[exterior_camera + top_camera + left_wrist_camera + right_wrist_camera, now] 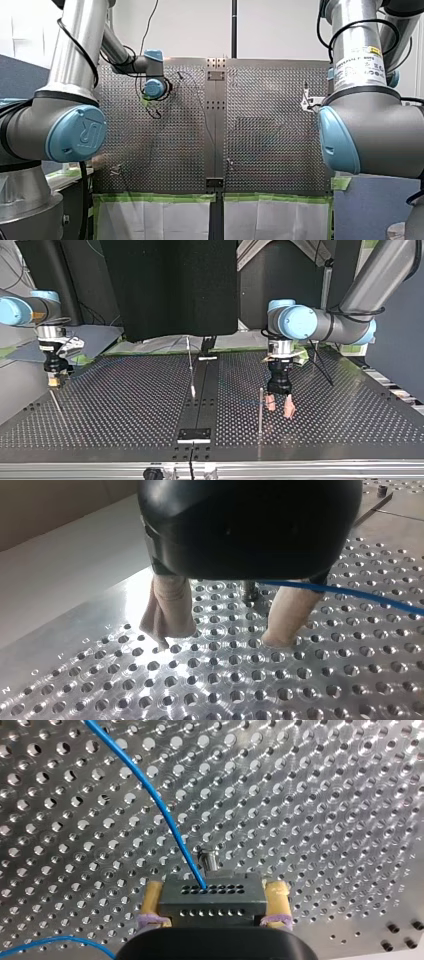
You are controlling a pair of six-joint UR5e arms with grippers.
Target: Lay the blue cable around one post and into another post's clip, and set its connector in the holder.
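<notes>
My right gripper (213,889) is shut on a black connector block (212,904) with rows of small holes, its yellow pads (150,897) pressing both sides. The blue cable (150,790) leaves the block's face and runs away over the perforated plate; another stretch curves beside the gripper. A short metal post (207,858) stands just ahead of the block. In the top view this gripper (54,381) hovers at the left edge. My left gripper (220,640) is open, its beige pads (170,610) just above the plate, with the blue cable (360,594) passing behind one finger and a post (250,591) beyond them.
In the top view a thin upright post (260,410) stands close beside my left gripper (280,411), and another post (190,367) rises near the middle strip. A black plate (195,435) lies on that strip near the front edge. Black cables trail behind my left arm.
</notes>
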